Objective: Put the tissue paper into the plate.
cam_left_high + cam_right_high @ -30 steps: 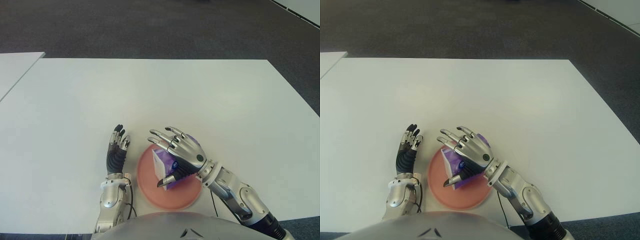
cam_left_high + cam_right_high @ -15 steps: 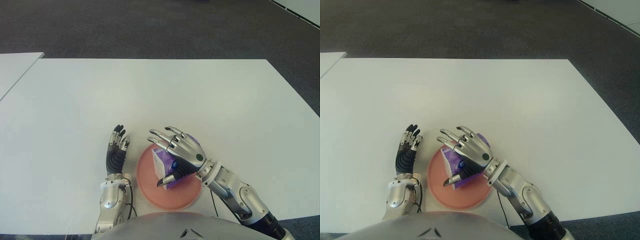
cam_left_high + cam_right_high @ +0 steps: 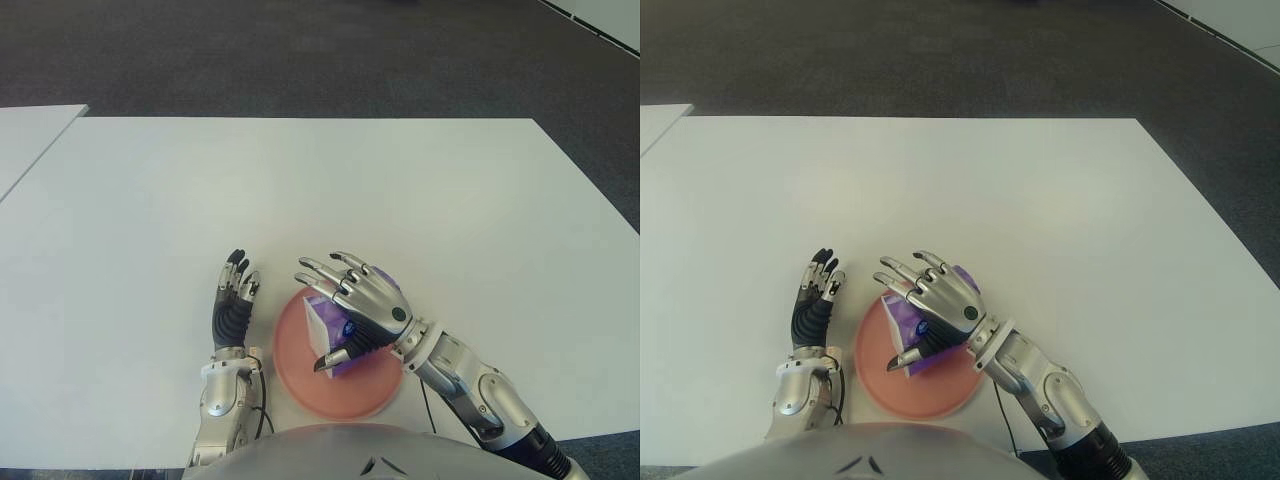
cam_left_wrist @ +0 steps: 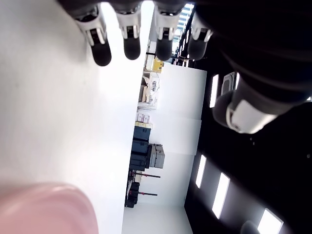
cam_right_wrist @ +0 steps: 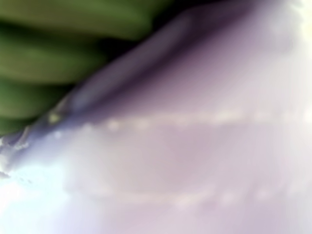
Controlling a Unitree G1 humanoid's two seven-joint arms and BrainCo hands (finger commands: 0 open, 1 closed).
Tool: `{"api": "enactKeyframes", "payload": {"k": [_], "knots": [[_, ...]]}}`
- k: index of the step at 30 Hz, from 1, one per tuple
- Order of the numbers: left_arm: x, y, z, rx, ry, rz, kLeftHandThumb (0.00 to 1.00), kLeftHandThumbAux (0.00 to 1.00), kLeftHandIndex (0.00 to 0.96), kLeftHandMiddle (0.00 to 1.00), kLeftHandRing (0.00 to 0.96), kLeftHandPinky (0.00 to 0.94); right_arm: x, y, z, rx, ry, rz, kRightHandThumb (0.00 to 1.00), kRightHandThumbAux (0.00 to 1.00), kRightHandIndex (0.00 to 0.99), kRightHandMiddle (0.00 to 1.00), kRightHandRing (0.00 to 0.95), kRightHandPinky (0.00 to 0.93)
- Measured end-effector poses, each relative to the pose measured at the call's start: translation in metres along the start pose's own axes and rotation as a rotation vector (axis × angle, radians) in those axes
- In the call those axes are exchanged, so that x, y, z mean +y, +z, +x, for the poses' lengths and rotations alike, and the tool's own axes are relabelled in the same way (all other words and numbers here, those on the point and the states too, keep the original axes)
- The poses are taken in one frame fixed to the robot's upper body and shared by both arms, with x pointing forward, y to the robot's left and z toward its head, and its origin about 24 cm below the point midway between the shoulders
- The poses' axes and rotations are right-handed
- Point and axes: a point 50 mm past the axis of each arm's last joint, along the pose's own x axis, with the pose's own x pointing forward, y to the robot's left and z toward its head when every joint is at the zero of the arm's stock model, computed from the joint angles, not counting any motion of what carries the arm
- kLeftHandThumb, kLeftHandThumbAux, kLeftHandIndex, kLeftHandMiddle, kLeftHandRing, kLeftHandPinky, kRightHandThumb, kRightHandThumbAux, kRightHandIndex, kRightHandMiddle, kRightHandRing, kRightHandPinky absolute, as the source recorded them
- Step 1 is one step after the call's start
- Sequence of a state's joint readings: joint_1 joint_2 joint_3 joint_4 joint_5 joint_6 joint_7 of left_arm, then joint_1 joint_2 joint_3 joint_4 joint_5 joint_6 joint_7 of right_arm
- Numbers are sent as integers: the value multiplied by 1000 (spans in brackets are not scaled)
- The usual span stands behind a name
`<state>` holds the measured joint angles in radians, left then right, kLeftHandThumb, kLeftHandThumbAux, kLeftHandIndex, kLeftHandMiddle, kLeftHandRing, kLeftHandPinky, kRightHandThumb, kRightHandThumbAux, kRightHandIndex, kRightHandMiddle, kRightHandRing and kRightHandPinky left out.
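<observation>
Left eye view shows my right robot hand (image 3: 355, 305) over the plate (image 3: 290, 350), fingers spread and thumb across the near side of the tissue pack (image 3: 325, 335) beneath its palm. I'd lift straight up. Left robot hand (image 3: 235, 300) shows beside it, fingers relaxed.
</observation>
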<state>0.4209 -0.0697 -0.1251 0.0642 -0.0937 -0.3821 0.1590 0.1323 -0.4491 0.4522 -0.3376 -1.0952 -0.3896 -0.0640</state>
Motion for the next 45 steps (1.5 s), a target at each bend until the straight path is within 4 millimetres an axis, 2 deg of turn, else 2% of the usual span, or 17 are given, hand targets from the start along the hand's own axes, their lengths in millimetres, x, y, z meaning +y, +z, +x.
{"api": "enactKeyframes", "payload": {"k": [23,26,33,45], "knots": [[2,1,-1,0,20,-41,280,550,76,56,31,24,-2,2,-3,1,-10,-2,109,347,0,0,0,0],[2,1,-2,-4,19,-40,269,540,69,42,17,14,-8,1,-2,-1,-22,-12,114,343,0,0,0,0],[0,3,-6,9,6,6,243,527,37,32,18,41,-38,-3,3,-29,-114,-78,172,314,0,0,0,0],[-7,6,-18,39,4,-9,251,525,14,44,41,63,-39,0,0,-61,-87,-92,159,317,0,0,0,0]]}}
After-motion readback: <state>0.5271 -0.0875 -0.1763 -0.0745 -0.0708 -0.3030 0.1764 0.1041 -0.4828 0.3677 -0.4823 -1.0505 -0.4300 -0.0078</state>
